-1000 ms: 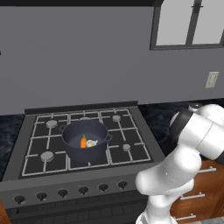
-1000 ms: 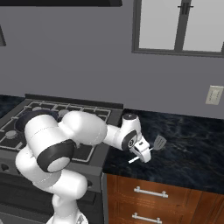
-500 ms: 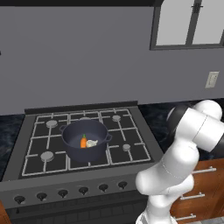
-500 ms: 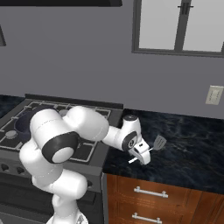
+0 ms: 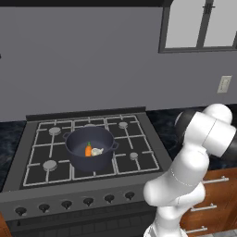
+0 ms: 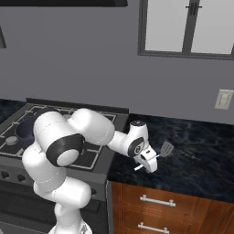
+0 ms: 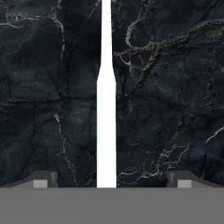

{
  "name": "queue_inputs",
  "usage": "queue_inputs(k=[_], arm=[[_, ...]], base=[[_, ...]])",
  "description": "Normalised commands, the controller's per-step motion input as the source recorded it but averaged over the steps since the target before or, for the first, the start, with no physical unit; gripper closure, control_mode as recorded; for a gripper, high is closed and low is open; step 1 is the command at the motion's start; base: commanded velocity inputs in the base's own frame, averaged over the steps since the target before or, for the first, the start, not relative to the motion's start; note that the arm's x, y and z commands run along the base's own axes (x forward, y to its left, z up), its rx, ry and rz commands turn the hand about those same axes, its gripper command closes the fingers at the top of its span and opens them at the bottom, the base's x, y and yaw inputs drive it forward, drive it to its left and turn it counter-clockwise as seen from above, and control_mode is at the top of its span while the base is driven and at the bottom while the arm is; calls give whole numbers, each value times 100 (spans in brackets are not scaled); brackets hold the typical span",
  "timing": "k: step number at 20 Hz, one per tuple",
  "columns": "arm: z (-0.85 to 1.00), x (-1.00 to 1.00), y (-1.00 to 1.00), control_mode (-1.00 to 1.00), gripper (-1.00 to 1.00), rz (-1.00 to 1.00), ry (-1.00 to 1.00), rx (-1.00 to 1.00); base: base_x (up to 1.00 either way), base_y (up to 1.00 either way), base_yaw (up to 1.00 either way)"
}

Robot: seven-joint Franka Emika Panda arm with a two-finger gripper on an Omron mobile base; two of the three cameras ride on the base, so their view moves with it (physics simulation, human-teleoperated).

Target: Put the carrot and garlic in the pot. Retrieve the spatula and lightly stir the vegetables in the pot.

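We found the white two-finger pincer (image 6: 147, 165) low over the black marbled stone counter (image 6: 201, 155), its jaws standing wide apart and gripping nothing, with the slim spatula (image 6: 161, 151) of dark grey blade and thin pale handle lying flat on the counter directly beneath it. In the hand view the pale handle (image 7: 106, 127) ran midway between the two dark fingertips (image 7: 42, 180), touching neither. Well away from the pincer, on the black gas stove (image 5: 129, 134), the round dark blue-grey pot (image 5: 89, 147) held the stubby orange carrot (image 5: 88, 150) and, just beside it, the off-white garlic bulb (image 5: 96, 151).
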Motion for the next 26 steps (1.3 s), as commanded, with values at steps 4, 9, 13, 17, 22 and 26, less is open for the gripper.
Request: queue_inputs(k=[4,9,13,17,22,26], arm=[[-7,0,0,-100,-100,0,3,1],[-4,0,0,-100,-100,0,4,3],[-7,0,0,-100,-100,0,8,5],[-7,-2,2,-100,-100,0,6,5],[-1,-10,10,-100,-100,0,4,4],[-1,-17,8,-100,-100,0,0,5]], base=[[0,0,0],[0,0,0],[0,0,0],[0,0,0],[0,0,0],[0,0,0]])
